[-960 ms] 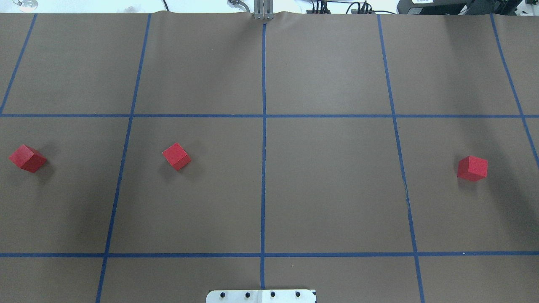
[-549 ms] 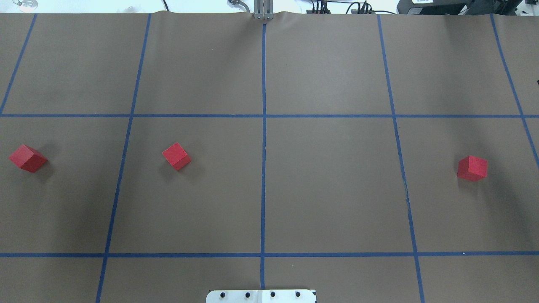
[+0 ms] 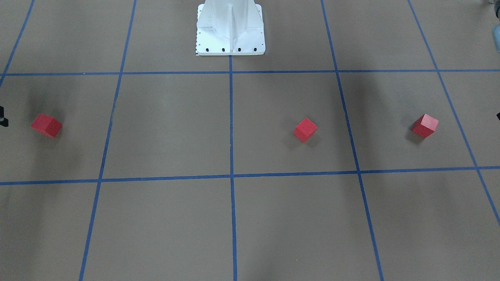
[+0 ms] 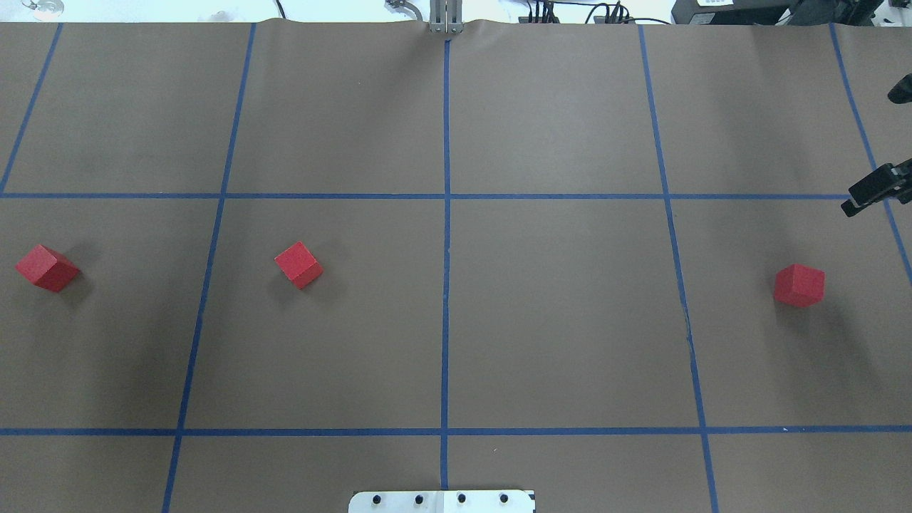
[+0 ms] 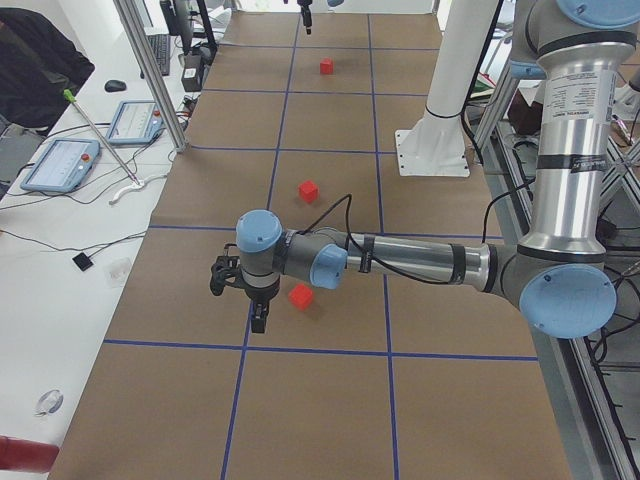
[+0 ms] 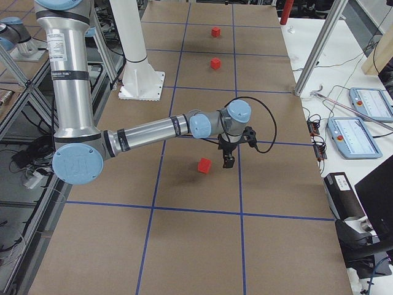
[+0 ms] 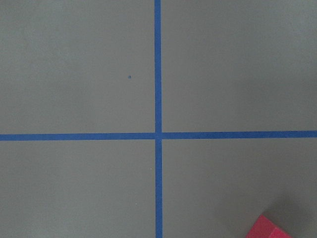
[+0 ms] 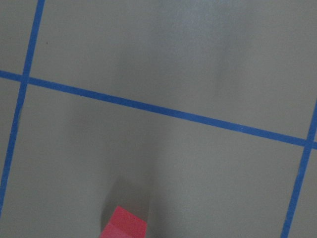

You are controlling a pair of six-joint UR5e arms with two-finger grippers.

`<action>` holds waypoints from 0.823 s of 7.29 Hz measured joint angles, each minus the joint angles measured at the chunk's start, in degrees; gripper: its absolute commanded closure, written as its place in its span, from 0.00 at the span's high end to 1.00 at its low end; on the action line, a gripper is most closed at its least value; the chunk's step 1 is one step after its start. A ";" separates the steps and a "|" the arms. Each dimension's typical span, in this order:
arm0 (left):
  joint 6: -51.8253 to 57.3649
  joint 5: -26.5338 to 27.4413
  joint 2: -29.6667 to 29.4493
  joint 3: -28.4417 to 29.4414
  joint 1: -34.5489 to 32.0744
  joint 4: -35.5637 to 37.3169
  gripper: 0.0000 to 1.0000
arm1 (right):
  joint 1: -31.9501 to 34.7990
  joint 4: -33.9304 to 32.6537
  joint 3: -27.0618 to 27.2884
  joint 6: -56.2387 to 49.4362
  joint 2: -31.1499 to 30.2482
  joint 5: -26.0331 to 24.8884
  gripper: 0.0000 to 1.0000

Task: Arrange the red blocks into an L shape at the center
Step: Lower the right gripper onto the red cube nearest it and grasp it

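**A:** Where are the red blocks sitting? Any long axis?

**B:** They're cubes, so no long axis — each sits flat, twisted off the tape lines [image 4: 328, 196]. All in the middle grid row: outer left block [image 4: 46, 268], inner left block [image 4: 298, 264] nearest the center [image 4: 446, 313], and right block [image 4: 799, 285] far on the other side.

**A:** Grippers?

**B:** Overhead only catches the fingers [image 4: 871, 191] of the right gripper [image 6: 228, 161] at the edge, spread wide. The right side view shows it hanging just beside the right block. Left gripper [image 5: 258, 318] only shows from the left side, next to the outer left block — can't tell its jaws. Each wrist camera just clips a block corner.
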 measured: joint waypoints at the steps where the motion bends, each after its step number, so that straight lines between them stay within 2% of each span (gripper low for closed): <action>1: 0.00 -0.16 0.02 -0.01 0.03 -0.06 1.00 | -2.29 0.85 0.40 6.68 -0.52 -0.06 1.00; 2: 0.00 -0.21 0.03 -0.04 0.05 -0.08 1.00 | -4.55 4.64 0.49 15.46 -1.83 -0.37 1.00; 4: 0.00 -0.24 0.04 -0.18 0.07 -0.08 1.00 | -9.04 18.71 0.05 31.32 -7.24 -3.75 0.99; 6: 0.00 -0.25 0.03 -0.31 0.09 -0.04 1.00 | -13.18 25.50 -0.16 45.18 -9.09 -7.69 0.99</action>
